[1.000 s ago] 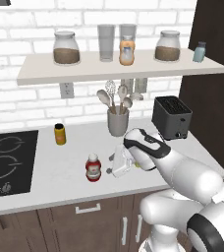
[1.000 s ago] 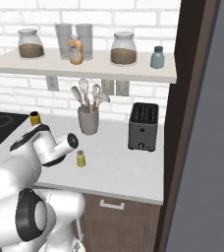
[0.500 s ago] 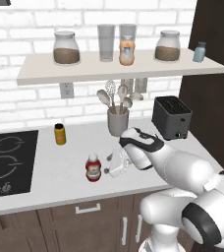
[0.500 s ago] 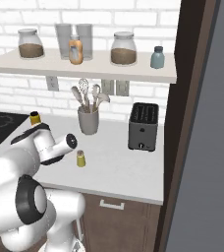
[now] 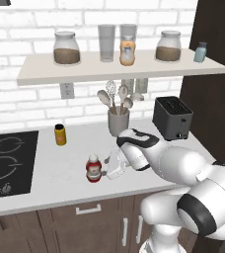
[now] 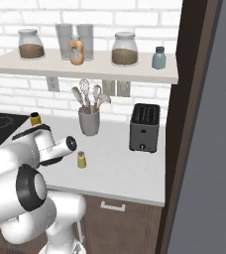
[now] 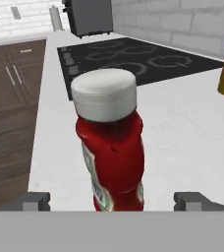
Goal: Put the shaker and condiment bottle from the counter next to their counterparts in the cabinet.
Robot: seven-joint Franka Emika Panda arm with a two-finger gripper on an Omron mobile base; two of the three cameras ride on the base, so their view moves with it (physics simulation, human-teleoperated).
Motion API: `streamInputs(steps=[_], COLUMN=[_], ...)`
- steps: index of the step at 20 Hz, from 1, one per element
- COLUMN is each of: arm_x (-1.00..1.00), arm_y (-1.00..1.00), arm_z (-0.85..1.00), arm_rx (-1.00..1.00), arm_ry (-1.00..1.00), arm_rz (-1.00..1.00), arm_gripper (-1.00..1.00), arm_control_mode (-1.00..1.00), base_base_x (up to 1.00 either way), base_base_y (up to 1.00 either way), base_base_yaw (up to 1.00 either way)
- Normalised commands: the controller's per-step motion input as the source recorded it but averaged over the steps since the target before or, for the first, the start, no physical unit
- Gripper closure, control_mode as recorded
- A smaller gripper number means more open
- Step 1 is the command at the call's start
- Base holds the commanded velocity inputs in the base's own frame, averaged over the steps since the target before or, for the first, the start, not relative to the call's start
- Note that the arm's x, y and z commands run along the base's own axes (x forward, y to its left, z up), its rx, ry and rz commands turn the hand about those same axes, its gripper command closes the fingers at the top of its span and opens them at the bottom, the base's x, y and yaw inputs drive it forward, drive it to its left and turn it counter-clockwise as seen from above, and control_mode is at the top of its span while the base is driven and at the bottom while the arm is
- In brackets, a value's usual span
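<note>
The condiment bottle [image 5: 93,169], red with a white cap, stands upright on the counter [image 5: 60,183] near its front edge. My gripper [image 5: 108,168] is level with it on its right, open. In the hand view the condiment bottle [image 7: 111,147] stands close between the two fingertips [image 7: 35,201], which are spread wide apart and do not touch it. The yellow-green shaker [image 6: 81,159] stands on the counter [image 6: 125,173] just right of my forearm. Up on the wall shelf [image 5: 119,69] are the orange bottle [image 5: 128,52] and the pale blue shaker [image 5: 200,52].
A yellow-orange jar [image 5: 60,134] stands behind and left of the red bottle, beside the black cooktop [image 5: 6,163]. A grey utensil holder [image 5: 118,121] and a dark toaster [image 5: 172,117] stand at the back. Glass jars and tumblers share the shelf. A dark tall cabinet [image 6: 184,124] bounds the right.
My gripper has slid left along the counter until it reaches the red bottle, staying open. The bottle and shaker have not moved.
</note>
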Motion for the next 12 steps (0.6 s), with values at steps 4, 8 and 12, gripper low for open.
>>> streamInputs(steps=[4, 8, 12], arm_x=[0.06, 0.13, 0.18], arm_y=[0.14, 0.07, 0.08], arm_z=[-0.06, -0.04, -0.06], arm_rx=[0.01, 0.0, 0.0], arm_ry=[0.01, 0.0, 0.0], arm_rz=[0.0, 0.0, 0.0], arm_gripper=[-1.0, -1.0, -1.0], arm_control_mode=[-1.0, -1.0, -1.0], base_base_x=[0.0, 0.0, 0.0], base_base_y=[0.0, 0.0, 0.0], base_base_yaw=[0.0, 0.0, 0.0])
